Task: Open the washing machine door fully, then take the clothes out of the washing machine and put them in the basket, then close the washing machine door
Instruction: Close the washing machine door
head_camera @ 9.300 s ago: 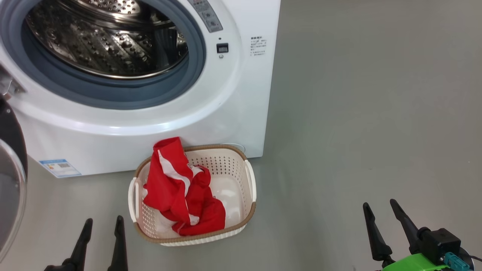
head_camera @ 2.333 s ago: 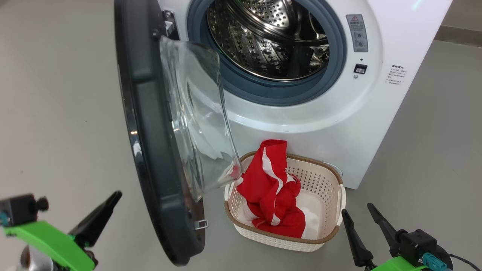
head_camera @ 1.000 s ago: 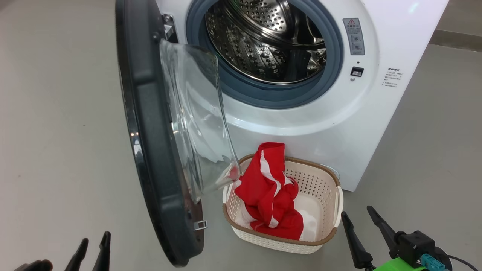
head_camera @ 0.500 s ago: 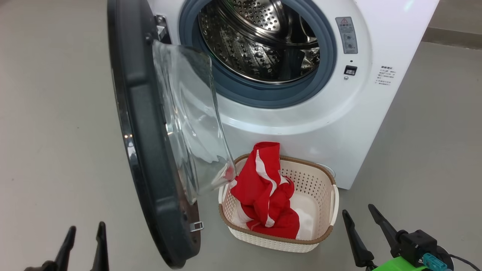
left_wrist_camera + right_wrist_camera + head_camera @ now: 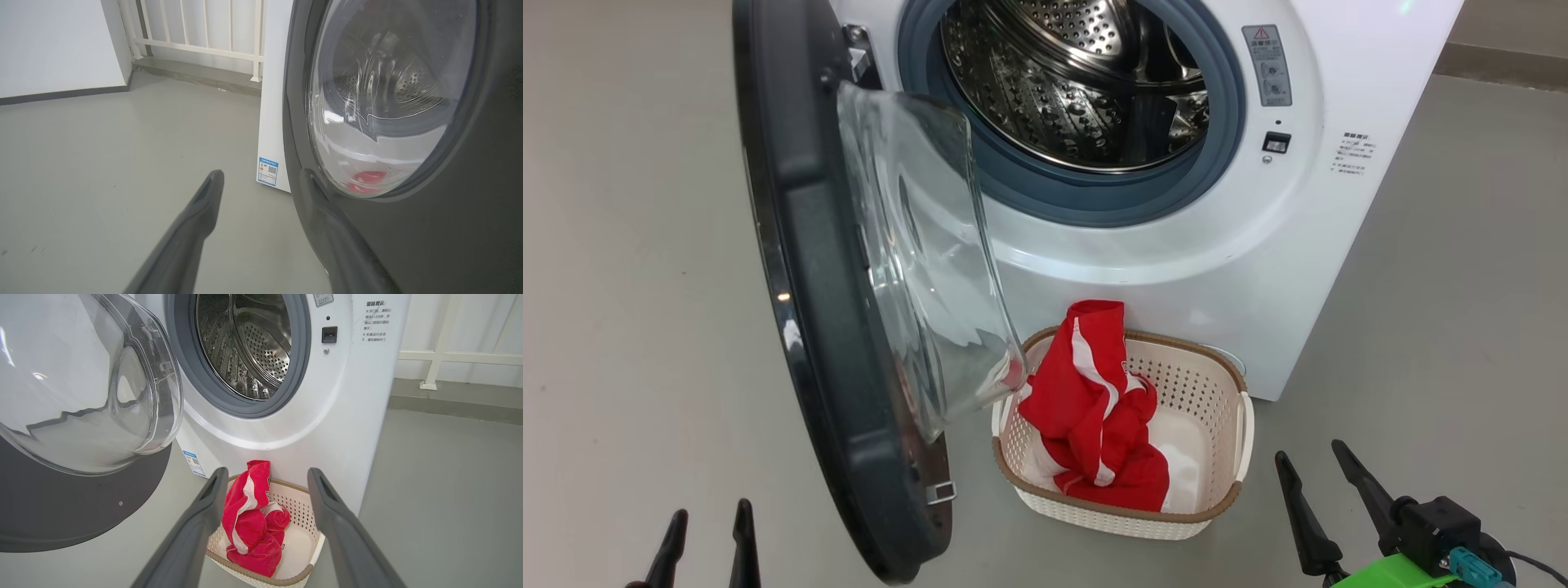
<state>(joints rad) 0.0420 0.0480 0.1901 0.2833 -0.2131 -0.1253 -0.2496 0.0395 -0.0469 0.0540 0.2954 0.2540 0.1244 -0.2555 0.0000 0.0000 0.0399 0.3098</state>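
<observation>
1. Floor [image 5: 629,245]: plain grey, bare at frame left.
2. Washing machine [image 5: 1258,269]: upper centre of the head view. The drum [image 5: 1062,90] shows no garments.
3. Clothes [image 5: 1094,408]: red, heaped in the basket [image 5: 1127,513] at lower centre, at the machine's foot.
4. Washing machine door [image 5: 800,245]: swung out and seen edge-on, running from upper left to lower centre, glass bowl facing right.
5. Left gripper [image 5: 709,523]: lower left, fingers apart, empty, near the door's outer face. Likely the nearer arm for pushing the door rightward to shut it.
6. Right gripper [image 5: 1311,457]: lower right, fingers apart, empty, on the far side of the basket from the door.
</observation>
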